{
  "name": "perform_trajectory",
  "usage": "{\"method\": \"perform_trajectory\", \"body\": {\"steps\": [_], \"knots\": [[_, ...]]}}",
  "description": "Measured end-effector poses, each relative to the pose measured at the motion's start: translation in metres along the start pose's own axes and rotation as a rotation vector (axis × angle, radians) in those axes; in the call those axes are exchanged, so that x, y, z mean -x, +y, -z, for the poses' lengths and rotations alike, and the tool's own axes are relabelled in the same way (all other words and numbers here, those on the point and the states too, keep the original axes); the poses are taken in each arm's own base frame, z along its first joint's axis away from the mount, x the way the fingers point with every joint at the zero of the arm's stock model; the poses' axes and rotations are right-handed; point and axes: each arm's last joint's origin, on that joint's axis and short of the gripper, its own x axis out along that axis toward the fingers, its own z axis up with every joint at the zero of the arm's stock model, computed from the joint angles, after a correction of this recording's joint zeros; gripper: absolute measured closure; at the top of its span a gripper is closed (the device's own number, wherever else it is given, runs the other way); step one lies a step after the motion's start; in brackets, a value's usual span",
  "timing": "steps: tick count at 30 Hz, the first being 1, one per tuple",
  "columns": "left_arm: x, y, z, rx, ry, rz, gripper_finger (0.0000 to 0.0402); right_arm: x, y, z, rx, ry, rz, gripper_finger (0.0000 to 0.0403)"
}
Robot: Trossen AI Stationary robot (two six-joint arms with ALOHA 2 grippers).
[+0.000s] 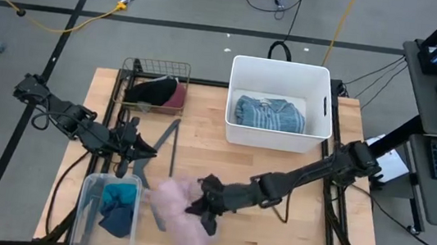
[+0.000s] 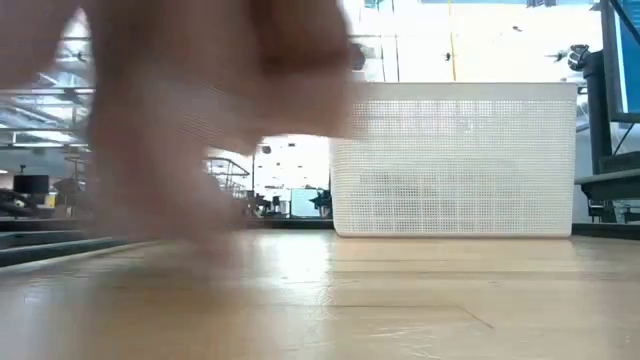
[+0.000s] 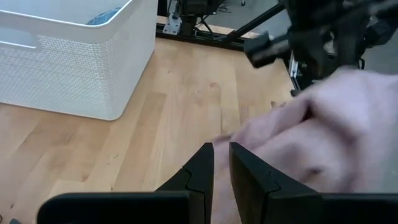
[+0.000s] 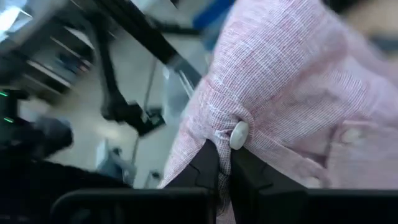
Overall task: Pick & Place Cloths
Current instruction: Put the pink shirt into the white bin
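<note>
My right gripper [image 1: 202, 206] is shut on the pink shirt [image 1: 179, 213] above the table's near middle. The shirt fills the left of the low view as a pink blur [image 2: 200, 120]. My left gripper [image 1: 134, 151] hovers shut and holding nothing at the table's left, beside the shirt [image 3: 323, 137]. A blue striped top [image 1: 269, 113] lies in the white tub [image 1: 324, 110]. Black and maroon pieces [image 1: 156, 92] lie in the wire basket [image 1: 130, 67]. Teal and navy pieces [image 1: 116, 208] lie in a clear bin [image 1: 82, 214]. My right gripper pinches a bunched fold of the pink shirt beside a white button [image 4: 239, 134] between its two fingers [image 4: 208, 165]. The fingers come nearly level from the table's right side. The shirt is lifted and hangs below them; I cannot tell whether its lower end touches the table.
The white tub stands at the far right of the wooden table [image 1: 200, 137], the wire basket at the far left, the clear bin at the near left corner. A thin grey angular thing [image 1: 168, 146] lies between basket and bin. Bare wood shows in the middle and near right.
</note>
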Motion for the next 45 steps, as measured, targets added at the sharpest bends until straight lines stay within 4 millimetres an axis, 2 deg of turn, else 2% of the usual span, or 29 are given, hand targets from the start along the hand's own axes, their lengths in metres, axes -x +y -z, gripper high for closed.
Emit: {"method": "perform_trajectory", "body": {"steps": [10,14,18,25,32,39,45], "knots": [[0.000,0.000,-0.001,-0.010,-0.007,0.003,0.0352,0.015,0.019,-0.053,0.151,-0.422,-0.293,0.0395],[0.000,-0.001,-0.003,-0.012,-0.025,0.011,0.0352,0.022,0.016,-0.071,0.217,-0.541,-0.318,0.0395],[0.000,-0.001,-0.003,-0.013,-0.026,0.010,0.0353,0.044,0.015,-0.094,0.308,-0.598,-0.273,0.0395],[0.000,-0.002,-0.004,0.003,-0.041,0.017,0.0352,0.119,0.016,-0.138,0.519,-0.644,-0.097,0.0395],[0.000,-0.002,-0.013,0.038,-0.124,0.030,0.0352,0.214,0.008,-0.166,0.633,-0.681,0.139,0.0395],[-0.001,0.004,-0.023,0.057,-0.206,-0.005,0.0353,0.295,-0.002,-0.165,0.682,-0.685,0.365,0.0395],[-0.003,0.012,-0.029,0.079,-0.250,-0.066,0.0352,0.341,-0.013,-0.152,0.653,-0.661,0.633,0.0395]]}}
